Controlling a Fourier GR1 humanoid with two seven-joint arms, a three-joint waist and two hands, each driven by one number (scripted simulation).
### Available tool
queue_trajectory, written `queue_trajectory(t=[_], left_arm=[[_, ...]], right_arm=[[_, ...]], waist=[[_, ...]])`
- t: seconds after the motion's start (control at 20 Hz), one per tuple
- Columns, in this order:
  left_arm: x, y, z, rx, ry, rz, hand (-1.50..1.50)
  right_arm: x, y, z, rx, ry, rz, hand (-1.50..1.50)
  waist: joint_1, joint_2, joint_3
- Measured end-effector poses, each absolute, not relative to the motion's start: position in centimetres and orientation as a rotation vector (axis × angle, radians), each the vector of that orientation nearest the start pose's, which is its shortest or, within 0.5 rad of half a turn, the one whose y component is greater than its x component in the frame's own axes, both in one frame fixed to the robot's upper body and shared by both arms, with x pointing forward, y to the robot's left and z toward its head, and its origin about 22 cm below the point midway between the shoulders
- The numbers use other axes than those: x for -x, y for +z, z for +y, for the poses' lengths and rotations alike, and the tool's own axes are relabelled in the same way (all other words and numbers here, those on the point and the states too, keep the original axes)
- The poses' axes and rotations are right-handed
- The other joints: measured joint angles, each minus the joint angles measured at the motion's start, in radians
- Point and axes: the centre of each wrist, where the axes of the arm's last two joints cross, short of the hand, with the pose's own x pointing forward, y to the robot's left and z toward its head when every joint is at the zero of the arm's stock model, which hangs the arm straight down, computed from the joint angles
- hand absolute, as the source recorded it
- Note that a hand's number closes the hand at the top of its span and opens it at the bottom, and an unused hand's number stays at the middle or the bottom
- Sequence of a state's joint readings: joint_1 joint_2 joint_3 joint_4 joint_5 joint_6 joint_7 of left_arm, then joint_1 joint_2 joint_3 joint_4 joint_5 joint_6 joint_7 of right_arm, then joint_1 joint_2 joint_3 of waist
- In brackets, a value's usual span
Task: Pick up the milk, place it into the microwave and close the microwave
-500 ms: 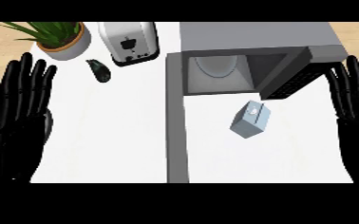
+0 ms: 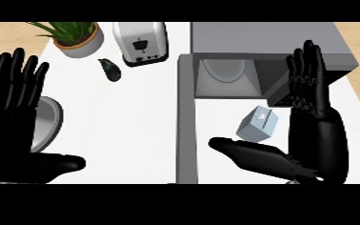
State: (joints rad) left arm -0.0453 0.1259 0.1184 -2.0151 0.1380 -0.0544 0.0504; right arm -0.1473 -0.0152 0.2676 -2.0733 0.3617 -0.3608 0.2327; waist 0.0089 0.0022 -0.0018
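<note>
Fingers (image 2: 307, 64) of the right hand (image 2: 316, 124) are straight and spread, grasping nothing; the thumb extends toward the left, below the milk (image 2: 257, 123). The milk stands on the desk (image 2: 134, 124) in front of the microwave (image 2: 267, 40), just beside the right palm, between palm and thumb. Contact between hand and carton cannot be confirmed.

The microwave door (image 2: 185, 119) is swung fully open, to the right of the milk. The cavity holds only its turntable plate (image 2: 226, 70).

Task status, as judged: no step is complete. The milk is not yet lifted, not yet inside the microwave, and the door is not yet closed. The grasp is the step in hand.

The left hand (image 2: 21, 105) rests open at the far left of the desk, fingers up, well apart from the microwave. A toaster (image 2: 141, 43), a plant (image 2: 74, 38) and a small dark object (image 2: 110, 69) sit left of the microwave.
</note>
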Motion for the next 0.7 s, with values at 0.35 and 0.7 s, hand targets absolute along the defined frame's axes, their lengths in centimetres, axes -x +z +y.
queue_trajectory(t=[0.35,0.7], left_arm=[[-19.7,12.8,30.4,-0.002,0.007,-1.976,-1.50],[-16.7,12.5,32.9,0.005,0.010,-1.970,-1.50]], right_arm=[[-20.7,15.2,-12.1,0.291,-0.015,-2.008,-1.50],[-19.8,13.9,-10.9,0.396,-0.047,-1.942,-1.50]], waist=[[-0.001,-0.004,0.001],[-0.002,-0.005,0.001]])
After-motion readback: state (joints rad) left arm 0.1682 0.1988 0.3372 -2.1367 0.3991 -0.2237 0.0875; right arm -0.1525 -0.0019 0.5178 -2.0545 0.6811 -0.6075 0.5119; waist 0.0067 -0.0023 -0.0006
